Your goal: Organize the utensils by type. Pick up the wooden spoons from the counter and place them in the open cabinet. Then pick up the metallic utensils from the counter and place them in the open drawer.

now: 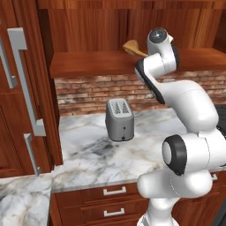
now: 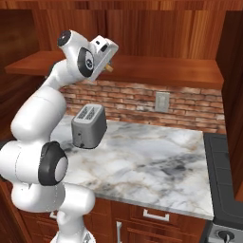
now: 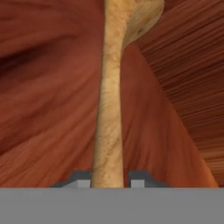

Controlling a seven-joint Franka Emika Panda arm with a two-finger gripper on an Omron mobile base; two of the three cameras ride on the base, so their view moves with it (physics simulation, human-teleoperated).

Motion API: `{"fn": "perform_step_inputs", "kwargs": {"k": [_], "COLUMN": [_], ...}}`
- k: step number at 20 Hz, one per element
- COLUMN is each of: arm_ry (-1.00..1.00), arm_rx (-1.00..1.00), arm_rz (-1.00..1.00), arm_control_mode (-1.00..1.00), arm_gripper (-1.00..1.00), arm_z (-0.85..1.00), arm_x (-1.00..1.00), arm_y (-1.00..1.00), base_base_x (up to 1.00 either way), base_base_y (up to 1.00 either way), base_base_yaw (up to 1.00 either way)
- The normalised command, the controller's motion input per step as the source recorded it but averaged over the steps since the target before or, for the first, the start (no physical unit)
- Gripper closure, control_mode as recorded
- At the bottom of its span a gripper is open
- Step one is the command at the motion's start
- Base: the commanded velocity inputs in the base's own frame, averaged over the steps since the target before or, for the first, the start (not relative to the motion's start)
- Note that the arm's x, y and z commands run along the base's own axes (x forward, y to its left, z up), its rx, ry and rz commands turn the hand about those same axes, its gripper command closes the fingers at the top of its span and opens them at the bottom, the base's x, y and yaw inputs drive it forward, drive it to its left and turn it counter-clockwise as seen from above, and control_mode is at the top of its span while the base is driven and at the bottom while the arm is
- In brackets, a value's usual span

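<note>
Clearly, step in hand: the first half of the task, stowing a wooden spoon in the open cabinet, was under way.
Gripper: the gripper (image 3: pixel 107 180) was holding the handle of the wooden spoon (image 3: pixel 109 109); in the hand view the two dark finger tips sat on either side of the shaft, with a visible gap at the right one.
Spoon: tan wood, its handle ran straight away from the fingers and its bowl lay at the far end, tilted off to one side.
Spoon in the room: in the left base view the bowl of the wooden spoon (image 1: pixel 131 47) stuck out past the wrist, up at the level of the cabinet shelf (image 1: pixel 88 62).
Cabinet: reddish-brown wood panels surrounded the spoon in the hand view; whether the spoon touched the shelf could not be told.
Arm: raised high, the hand reached over the shelf edge above the brick backsplash (image 2: pixel 137 102).
Counter: the white marble counter (image 1: pixel 88 154) below carried a grey toaster (image 1: pixel 119 119), well apart from the hand.
Other utensils: the second wooden spoon and the metallic ones could not be made out on the visible counter.
Next move, as a judgement: it called for lowering the spoon until it rested on the shelf, spreading the fingers, then drawing the hand straight back so the handle was not dragged out.
</note>
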Motion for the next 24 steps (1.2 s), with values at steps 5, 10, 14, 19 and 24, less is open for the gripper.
{"fn": "perform_step_inputs", "kwargs": {"k": [5,10,14,19,24], "arm_ry": [-0.03,-0.22,-0.53,-0.8,-0.72], "arm_rx": [0.03,0.2,0.41,0.57,0.62], "arm_rz": [-0.13,-0.01,0.0,0.0,0.0], "arm_control_mode": [-1.0,-1.0,-1.0,-1.0,-1.0], "arm_gripper": [-1.0,-1.0,-1.0,-1.0,-1.0], "arm_z": [-0.33,-0.28,-0.3,-0.54,-0.72], "arm_x": [0.84,0.97,0.65,0.02,-0.05], "arm_y": [-0.16,-0.14,-0.18,-0.46,-0.68], "base_base_x": [0.0,0.0,0.0,0.0,0.0], "base_base_y": [0.0,0.0,0.0,0.0,0.0], "base_base_yaw": [0.0,0.0,0.0,0.0,0.0]}}
